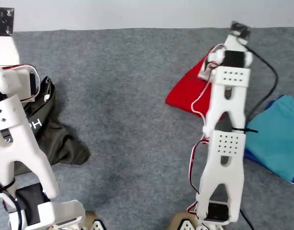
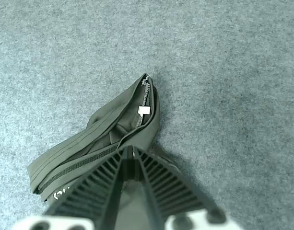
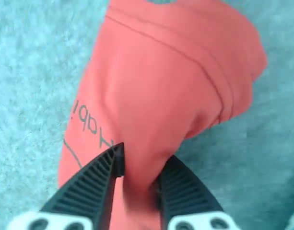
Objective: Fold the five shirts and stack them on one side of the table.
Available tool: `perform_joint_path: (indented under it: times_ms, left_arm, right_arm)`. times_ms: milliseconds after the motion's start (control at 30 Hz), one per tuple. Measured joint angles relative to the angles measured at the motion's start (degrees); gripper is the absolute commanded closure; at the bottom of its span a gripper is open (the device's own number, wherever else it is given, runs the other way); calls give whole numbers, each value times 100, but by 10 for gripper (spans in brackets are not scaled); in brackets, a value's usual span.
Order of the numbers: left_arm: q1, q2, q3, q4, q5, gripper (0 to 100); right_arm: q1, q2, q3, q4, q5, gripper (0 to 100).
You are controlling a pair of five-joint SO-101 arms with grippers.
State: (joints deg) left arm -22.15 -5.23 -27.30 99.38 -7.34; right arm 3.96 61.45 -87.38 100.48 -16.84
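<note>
Fabric of the red shirt (image 1: 182, 96), upper right in the high view, is pinched between the narrowed right fingers (image 3: 96, 177); the left fingers (image 2: 103, 179) are pressed together empty above the olive shirt (image 2: 113, 127), which lies ahead of them across the surface (image 2: 223, 57).

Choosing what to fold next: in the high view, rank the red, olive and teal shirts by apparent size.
1. teal shirt, though cut off at the edge
2. olive shirt, partly under the left arm, nearly alike
3. red shirt, smallest
</note>
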Motion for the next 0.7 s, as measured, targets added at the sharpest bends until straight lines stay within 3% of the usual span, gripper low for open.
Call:
perform_joint_path:
  times_ms: [300, 700]
  left_arm:
    - [0, 0, 0, 0, 0, 994]
    - [0, 0, 0, 0, 0, 994]
  right_arm:
    - [642, -1213, 378, 0, 387, 991]
    - [1591, -3780, 4264, 0, 712, 991]
